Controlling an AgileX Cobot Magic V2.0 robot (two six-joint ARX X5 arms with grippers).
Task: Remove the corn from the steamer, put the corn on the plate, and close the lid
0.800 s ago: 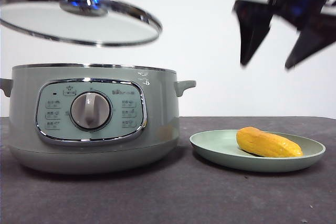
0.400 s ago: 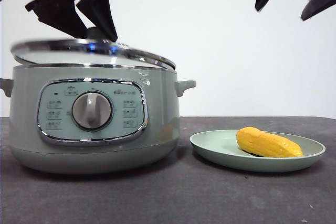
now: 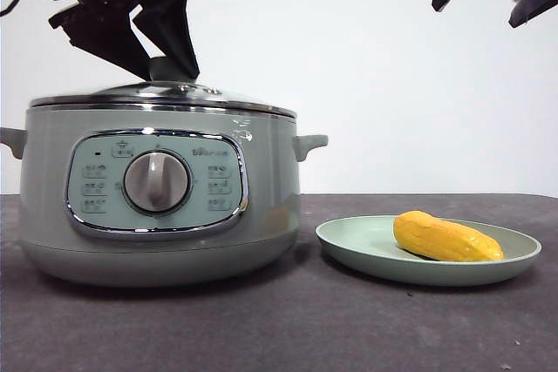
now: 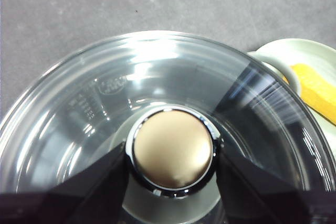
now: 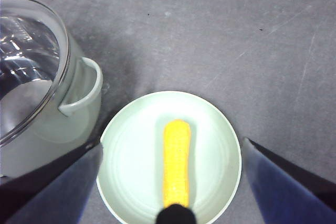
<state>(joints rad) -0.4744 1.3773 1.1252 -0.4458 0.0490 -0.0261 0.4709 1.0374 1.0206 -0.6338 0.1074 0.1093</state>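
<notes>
The glass lid (image 3: 166,91) sits on the sage-green steamer (image 3: 261,206). My left gripper (image 3: 166,63) is on top of it, its jaws against both sides of the lid's knob (image 4: 172,148). The yellow-orange corn (image 3: 446,239) lies on the pale green plate (image 3: 366,246) right of the steamer. My right gripper (image 3: 477,15) hangs open and empty high above the plate. In the right wrist view the corn (image 5: 177,161) lies across the middle of the plate (image 5: 131,145), beside the steamer's side handle (image 5: 84,93).
The steamer and plate stand on a dark grey table (image 3: 349,328). The plate's rim lies close to the steamer's right side. A white wall is behind.
The lid came down from above the steamer, first tilted on the rim, and now sits level on it. The right gripper rose to the top right. The corn and plate have not moved.
</notes>
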